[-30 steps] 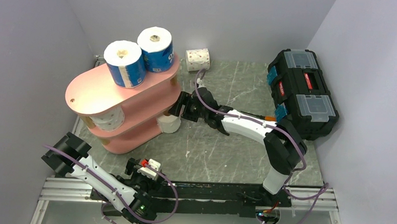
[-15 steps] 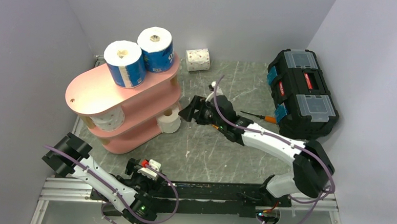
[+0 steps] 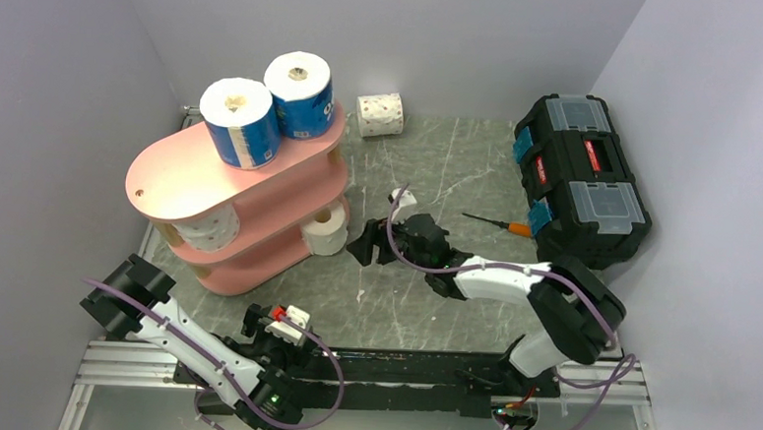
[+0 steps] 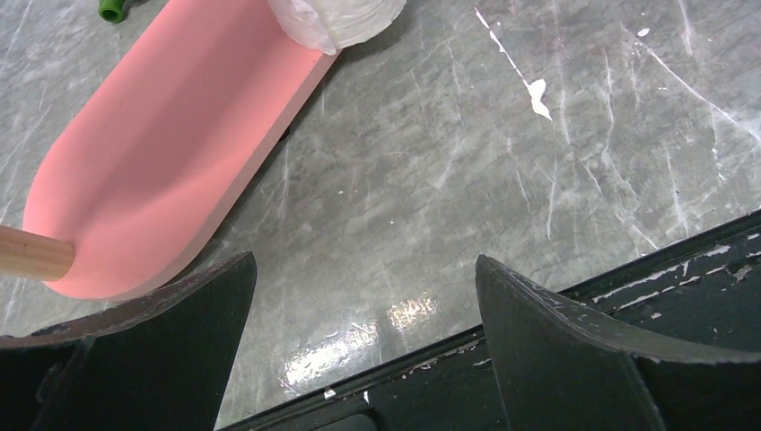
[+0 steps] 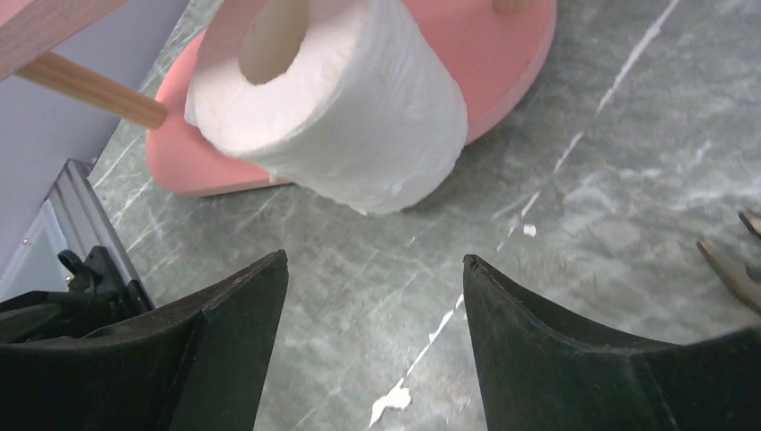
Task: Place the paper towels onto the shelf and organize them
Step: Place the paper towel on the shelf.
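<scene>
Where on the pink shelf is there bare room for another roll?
Bare: the top pink oval board's near rounded end, beside the two blue-wrapped rolls, and the bottom board's near end. Crowded: the top's far end, and the bottom's far end by the plain white roll.

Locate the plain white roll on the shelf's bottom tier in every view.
Top external: plain white roll, left of centre, at the right end of the bottom board.
Left wrist: plain white roll cut off by the top edge, middle.
Right wrist: plain white roll fills the upper centre, core up-left.
Shared landmark: the pink bottom board under it.
</scene>
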`<action>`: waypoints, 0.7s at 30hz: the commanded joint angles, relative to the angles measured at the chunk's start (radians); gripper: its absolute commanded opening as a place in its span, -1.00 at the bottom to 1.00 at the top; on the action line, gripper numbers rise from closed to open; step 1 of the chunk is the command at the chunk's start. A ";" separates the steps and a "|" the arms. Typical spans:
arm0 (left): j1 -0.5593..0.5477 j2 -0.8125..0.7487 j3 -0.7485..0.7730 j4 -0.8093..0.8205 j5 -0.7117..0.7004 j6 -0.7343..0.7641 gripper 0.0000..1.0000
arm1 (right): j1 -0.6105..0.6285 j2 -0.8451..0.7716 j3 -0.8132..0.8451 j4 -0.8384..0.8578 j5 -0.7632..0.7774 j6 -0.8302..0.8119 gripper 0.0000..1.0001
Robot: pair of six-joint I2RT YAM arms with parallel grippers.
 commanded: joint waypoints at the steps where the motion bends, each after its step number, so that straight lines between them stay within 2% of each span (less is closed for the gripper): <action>1: -0.013 -0.010 0.024 -0.022 -0.020 -0.251 0.98 | 0.001 0.086 0.085 0.177 -0.032 -0.073 0.47; 10: -0.013 0.000 0.031 -0.021 -0.019 -0.243 0.98 | 0.001 0.243 0.218 0.175 -0.083 -0.072 0.47; 21: -0.012 0.016 0.035 -0.023 -0.023 -0.238 0.98 | 0.001 0.341 0.288 0.212 -0.092 -0.037 0.44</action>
